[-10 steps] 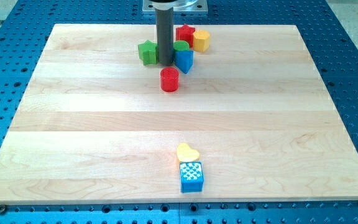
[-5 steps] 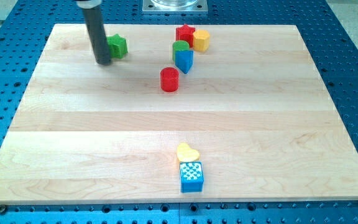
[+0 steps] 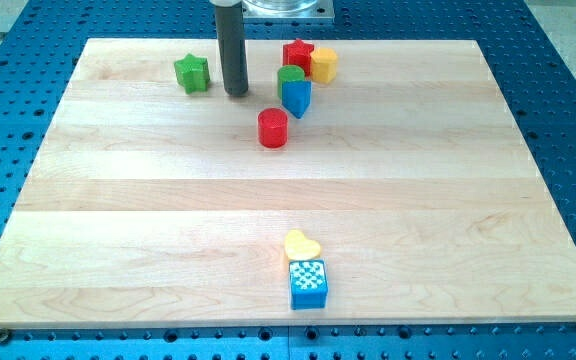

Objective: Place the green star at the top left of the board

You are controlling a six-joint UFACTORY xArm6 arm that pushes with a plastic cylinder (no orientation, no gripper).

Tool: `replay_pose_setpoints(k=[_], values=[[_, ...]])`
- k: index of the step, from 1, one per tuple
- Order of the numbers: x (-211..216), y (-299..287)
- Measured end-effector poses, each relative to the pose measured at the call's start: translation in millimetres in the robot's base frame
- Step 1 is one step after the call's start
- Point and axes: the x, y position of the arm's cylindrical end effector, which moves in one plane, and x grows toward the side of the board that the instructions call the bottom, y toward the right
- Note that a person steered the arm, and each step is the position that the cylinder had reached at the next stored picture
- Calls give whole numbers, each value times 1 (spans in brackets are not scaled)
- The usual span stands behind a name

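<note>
rod: upper part cut off by the view's top edge
green block (image 3: 290, 75): partly hidden behind the blue block (image 3: 295, 97); shape unclear
red block (image 3: 298, 53): partly covered by the green block

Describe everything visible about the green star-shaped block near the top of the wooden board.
The green star-shaped block is small, solid, matte and plastic-looking, with stubby points, lying flat on the light wooden board near its top edge, left of centre. Nothing touches it. My tip stands apart on its right; the other blocks cluster farther right.
</note>
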Motion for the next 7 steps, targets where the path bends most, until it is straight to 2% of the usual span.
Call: replay_pose_setpoints(k=[1, 3, 4, 5, 7], values=[[-17, -21], [-21, -116], [-22, -123], [-15, -88], [-3, -77]])
